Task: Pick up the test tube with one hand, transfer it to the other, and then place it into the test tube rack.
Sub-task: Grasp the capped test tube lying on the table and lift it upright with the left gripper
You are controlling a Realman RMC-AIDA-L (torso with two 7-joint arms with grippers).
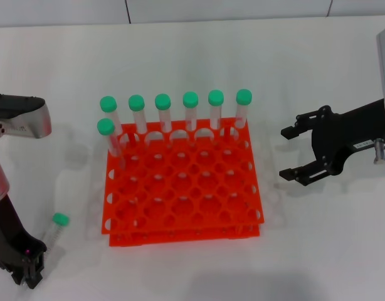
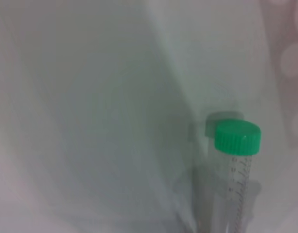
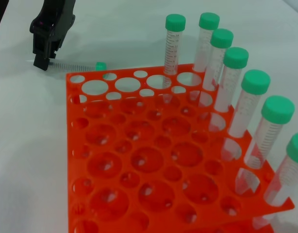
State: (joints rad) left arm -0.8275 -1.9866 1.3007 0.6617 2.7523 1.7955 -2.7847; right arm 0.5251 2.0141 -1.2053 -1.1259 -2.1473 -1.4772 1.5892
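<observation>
one test tube [image 1: 54, 226] lies flat on the tabletop [image 1: 180, 50] left of the rack [image 1: 180, 188], the left hand [image 1: 28, 271] at its base, grip unclear; the right hand [image 1: 293, 153] waits spread and empty.

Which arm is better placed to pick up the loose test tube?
Left. The left gripper is at the base end of the test tube lying left of the test tube rack; the right gripper waits open beyond the rack.
</observation>
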